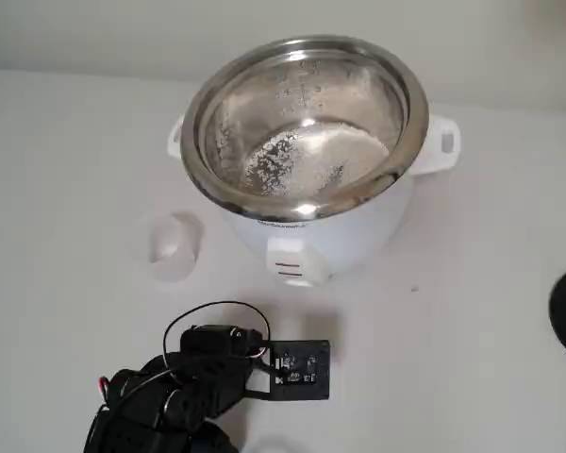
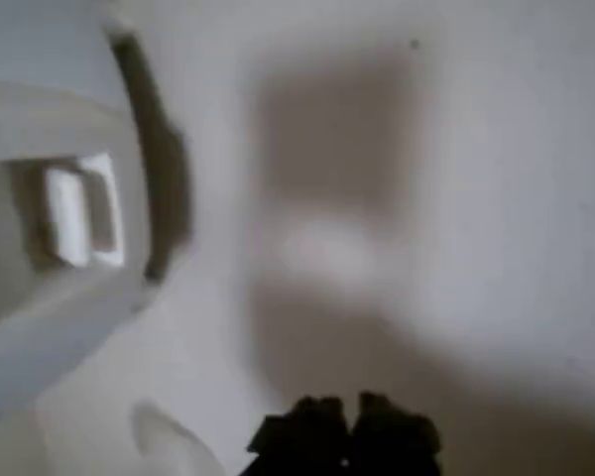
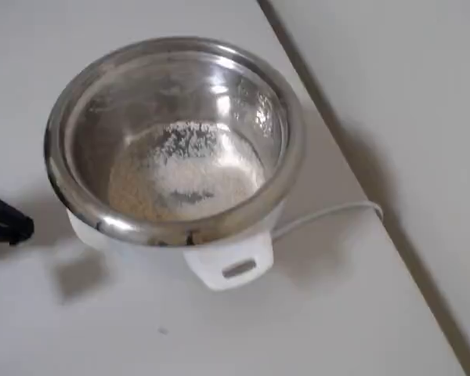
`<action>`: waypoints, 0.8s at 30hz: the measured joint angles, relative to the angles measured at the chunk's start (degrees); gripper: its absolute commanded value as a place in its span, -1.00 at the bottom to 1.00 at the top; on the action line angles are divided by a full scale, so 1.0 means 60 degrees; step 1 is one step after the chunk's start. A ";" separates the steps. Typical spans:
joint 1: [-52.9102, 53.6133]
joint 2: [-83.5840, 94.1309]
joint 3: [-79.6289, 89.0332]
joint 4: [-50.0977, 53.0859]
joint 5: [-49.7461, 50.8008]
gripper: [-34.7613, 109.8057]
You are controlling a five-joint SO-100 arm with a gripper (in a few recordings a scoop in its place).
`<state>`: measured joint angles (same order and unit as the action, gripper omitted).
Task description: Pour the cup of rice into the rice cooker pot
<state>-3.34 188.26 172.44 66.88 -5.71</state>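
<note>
On the white table [image 1: 491, 311] the rice cooker pot [image 1: 307, 123] sits in its white body, rice [image 1: 307, 156] spread across its bottom. The black gripper [image 2: 345, 436] hangs low near the cooker, holding nothing; how far it's parted, can't tell. The cup [image 1: 174, 243] stands alone, left of the cooker.

The fixed view is looking steeply down from a side handle's side onto the pot [image 1: 307, 127]. The overhead view is sitting closer, looking down into the pot [image 3: 176, 133] from another side. The wrist view is hovering low beside the cooker [image 2: 50, 248], blurred. Fixed and overhead are sharing the pot.
</note>
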 measured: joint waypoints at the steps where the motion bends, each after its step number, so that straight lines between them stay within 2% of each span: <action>1: -0.0029 -0.0044 0.0015 0.0000 0.0000 -0.51; 24: -0.0117 -0.0029 0.0015 0.0000 0.0000 -0.51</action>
<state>-4.04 188.09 172.53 66.88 -5.71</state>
